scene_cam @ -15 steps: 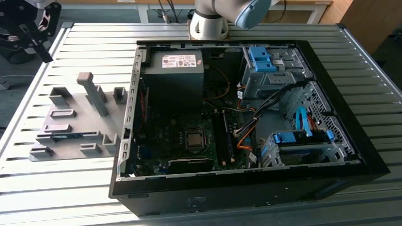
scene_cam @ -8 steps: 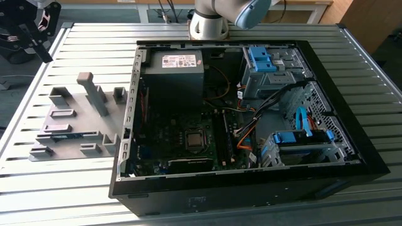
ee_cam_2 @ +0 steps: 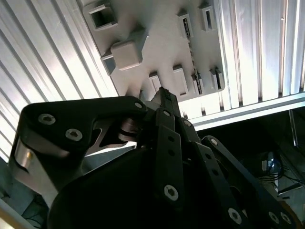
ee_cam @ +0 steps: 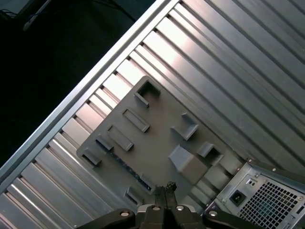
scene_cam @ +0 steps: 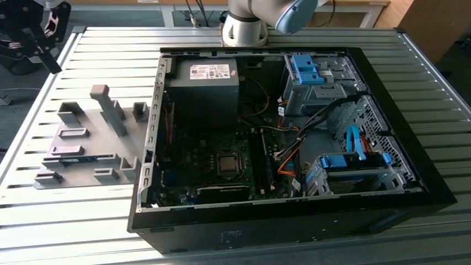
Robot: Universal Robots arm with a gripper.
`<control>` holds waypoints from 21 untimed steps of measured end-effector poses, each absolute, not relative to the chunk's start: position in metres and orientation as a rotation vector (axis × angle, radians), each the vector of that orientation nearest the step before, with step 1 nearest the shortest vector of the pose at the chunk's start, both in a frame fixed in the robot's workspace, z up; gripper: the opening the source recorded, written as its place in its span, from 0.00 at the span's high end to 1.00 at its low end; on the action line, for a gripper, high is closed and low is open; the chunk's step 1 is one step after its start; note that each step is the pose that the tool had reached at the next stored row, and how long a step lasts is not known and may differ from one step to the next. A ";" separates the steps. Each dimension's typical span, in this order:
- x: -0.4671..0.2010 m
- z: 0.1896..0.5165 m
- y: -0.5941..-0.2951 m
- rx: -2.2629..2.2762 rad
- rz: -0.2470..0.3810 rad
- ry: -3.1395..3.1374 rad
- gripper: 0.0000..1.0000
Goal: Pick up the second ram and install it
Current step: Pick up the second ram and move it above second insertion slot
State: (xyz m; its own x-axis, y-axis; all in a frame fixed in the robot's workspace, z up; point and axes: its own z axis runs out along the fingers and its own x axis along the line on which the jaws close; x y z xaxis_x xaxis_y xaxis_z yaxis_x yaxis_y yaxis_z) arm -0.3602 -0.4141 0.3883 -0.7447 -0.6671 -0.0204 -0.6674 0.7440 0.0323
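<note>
jaws pressed together, over grey fixture (ee_cam: 159,138)

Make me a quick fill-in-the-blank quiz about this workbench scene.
1. The second ram rests in the grey fixture, on the exterior view's ___ of the computer case.
2. The gripper holds ___.
3. Inside the case, the drive brackets are ___.
Missing words: left, nothing, blue.

second ram (scene_cam: 74,160) mostly hidden in a fixture (scene_cam: 92,130) slot — end effector (ee_cam: 166,187) cut off at the edge
</note>
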 end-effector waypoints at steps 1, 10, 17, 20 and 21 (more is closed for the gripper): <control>-0.360 0.388 -0.414 -1.144 0.059 2.917 0.89; -0.361 0.388 -0.414 -1.350 0.059 2.831 0.89; -0.364 0.387 -0.417 -1.395 0.060 2.810 0.89; -0.364 0.386 -0.417 -1.445 0.060 2.786 0.89; -0.364 0.385 -0.417 -1.467 0.060 2.774 0.89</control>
State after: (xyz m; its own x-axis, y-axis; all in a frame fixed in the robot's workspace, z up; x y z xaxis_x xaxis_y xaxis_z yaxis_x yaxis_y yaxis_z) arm -0.3638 -0.4174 0.3852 -0.5630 -0.8262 -0.0204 -0.8263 0.5623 0.0323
